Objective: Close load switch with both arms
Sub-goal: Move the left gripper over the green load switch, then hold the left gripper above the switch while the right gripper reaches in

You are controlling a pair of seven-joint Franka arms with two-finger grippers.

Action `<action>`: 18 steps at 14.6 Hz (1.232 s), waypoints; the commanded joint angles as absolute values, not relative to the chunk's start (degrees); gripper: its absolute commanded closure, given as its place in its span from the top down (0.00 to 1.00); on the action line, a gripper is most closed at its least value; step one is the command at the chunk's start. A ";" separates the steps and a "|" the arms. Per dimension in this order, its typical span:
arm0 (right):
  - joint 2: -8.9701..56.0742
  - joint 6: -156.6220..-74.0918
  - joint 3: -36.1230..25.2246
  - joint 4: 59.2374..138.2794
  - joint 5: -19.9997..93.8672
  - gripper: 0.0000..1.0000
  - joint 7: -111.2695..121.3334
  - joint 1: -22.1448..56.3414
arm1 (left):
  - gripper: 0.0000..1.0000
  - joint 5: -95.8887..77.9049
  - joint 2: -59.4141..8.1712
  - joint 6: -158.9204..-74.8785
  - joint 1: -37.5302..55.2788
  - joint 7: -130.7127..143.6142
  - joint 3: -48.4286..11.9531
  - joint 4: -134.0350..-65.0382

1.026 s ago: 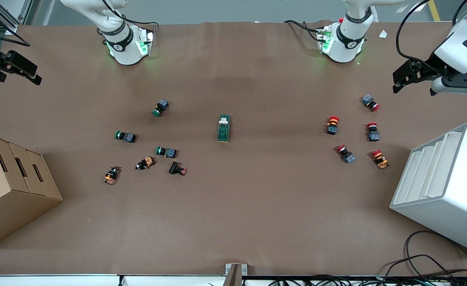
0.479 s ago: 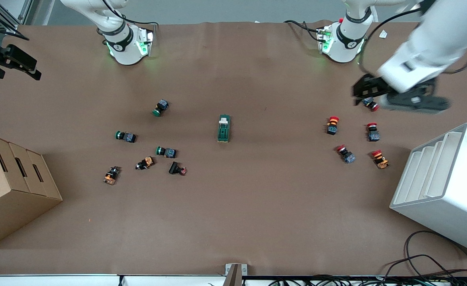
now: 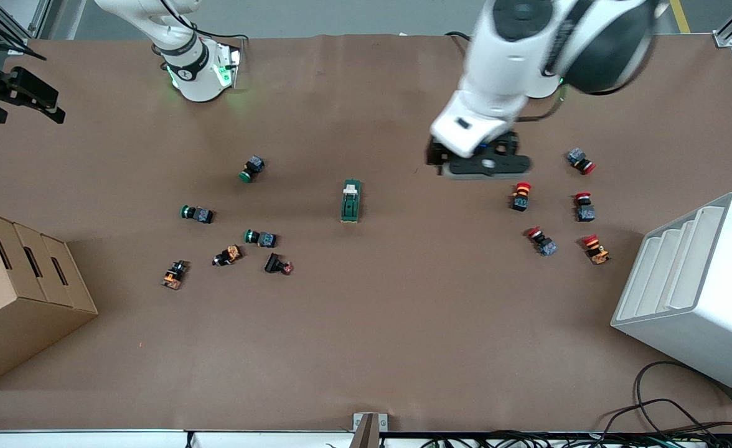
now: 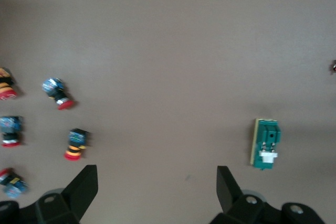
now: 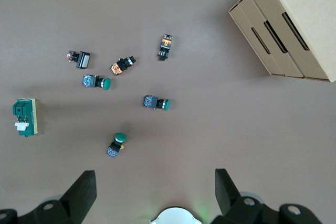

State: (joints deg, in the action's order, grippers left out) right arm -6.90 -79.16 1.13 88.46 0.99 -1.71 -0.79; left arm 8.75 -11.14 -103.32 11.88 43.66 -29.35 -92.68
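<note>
Left claw [image 3: 479,163] now nearer load switch [image 3: 351,201]

You see the load switch [image 3: 351,201] lying mid-frame on the brown tabletop [image 3: 366,323], cream end toward the bottom. The left pincer [image 3: 479,163] hangs upper right of it, over bare tabletop beside the red-capped buttons [image 3: 520,195]. The right pincer [image 3: 14,96] sits at the frame's upper-left edge. Green-capped buttons [image 3: 197,214] lie centre-left, a cardboard box [image 3: 14,292] lower left, a white rack [image 3: 696,289] lower right.
</note>
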 commanded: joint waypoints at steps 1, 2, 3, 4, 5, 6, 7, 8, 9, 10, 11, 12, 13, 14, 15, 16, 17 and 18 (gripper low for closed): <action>-8.00 -78.75 1.67 88.86 0.70 1.00 -1.23 -1.67 | 1.00 11.86 -15.01 -106.51 17.81 54.70 -29.53 -93.07; -7.91 -78.75 1.67 88.77 0.70 1.00 -1.23 -1.58 | 1.00 12.82 -16.07 -107.13 20.19 58.93 -29.53 -93.25; -7.91 -78.75 1.76 88.51 0.70 1.00 -1.32 -1.58 | 1.00 14.57 -16.95 -107.92 21.87 61.76 -29.62 -93.77; -7.91 -78.66 1.76 88.16 0.70 1.00 -1.32 -1.67 | 1.00 16.59 -17.48 -109.32 23.71 64.05 -29.62 -95.08; -7.82 -78.58 1.76 87.72 0.79 1.00 -1.32 -1.58 | 1.00 17.57 -17.58 -111.51 25.21 67.29 -29.62 -96.58; -7.82 -78.31 1.76 87.54 0.79 1.00 -1.32 -1.58 | 1.00 18.36 -17.67 -114.58 26.36 70.98 -29.62 -98.42; -7.82 -78.05 1.67 87.54 0.70 1.00 -1.32 -1.67 | 1.00 20.20 -17.93 -117.48 28.19 74.58 -29.62 -100.09; -7.74 -78.05 1.50 87.54 0.79 1.00 -1.32 -1.84 | 1.00 22.65 -18.89 -118.64 29.60 77.58 -29.62 -100.98; -7.73 -77.79 1.49 87.54 0.70 1.00 -1.41 -1.85 | 1.00 25.89 -20.20 -118.83 30.92 80.74 -29.62 -101.25; -7.65 -77.87 1.41 87.54 0.79 1.00 -0.88 -1.93 | 1.00 29.06 -21.61 -118.92 32.59 84.16 -29.62 -101.42; -7.65 -77.96 1.41 87.54 0.70 1.00 -0.79 -2.02 | 1.00 31.35 -23.45 -119.18 33.13 87.68 -29.62 -101.25; -7.65 -78.13 1.32 87.54 0.62 1.00 -0.79 -2.02 | 1.00 33.47 -24.95 -120.22 34.09 91.02 -29.62 -101.34; -7.47 -78.31 0.97 87.45 0.79 1.00 -0.79 -2.20 | 1.00 35.92 -26.27 -121.28 35.23 94.27 -29.62 -101.42; -7.38 -78.40 -0.08 87.36 1.05 1.00 -0.79 -2.02 | 1.00 38.91 -27.85 -121.81 35.51 97.44 -29.62 -101.34; -7.38 -78.49 -0.35 87.36 1.05 1.00 -0.70 -2.02 | 1.00 42.85 -29.08 -122.08 36.38 101.04 -29.62 -101.42; -7.30 -78.57 -0.44 87.36 0.88 1.00 -0.62 -2.02 | 1.00 47.15 -30.57 -122.25 38.04 106.03 -29.62 -101.51; -7.12 -79.27 -0.44 87.10 0.44 1.00 -0.53 -2.02 | 1.00 51.11 -32.06 -122.34 38.67 110.17 -29.62 -101.51; -6.86 -80.76 -0.35 86.75 0.53 1.00 -0.53 -1.76 | 1.00 54.72 -33.21 -122.26 39.37 113.35 -29.62 -101.69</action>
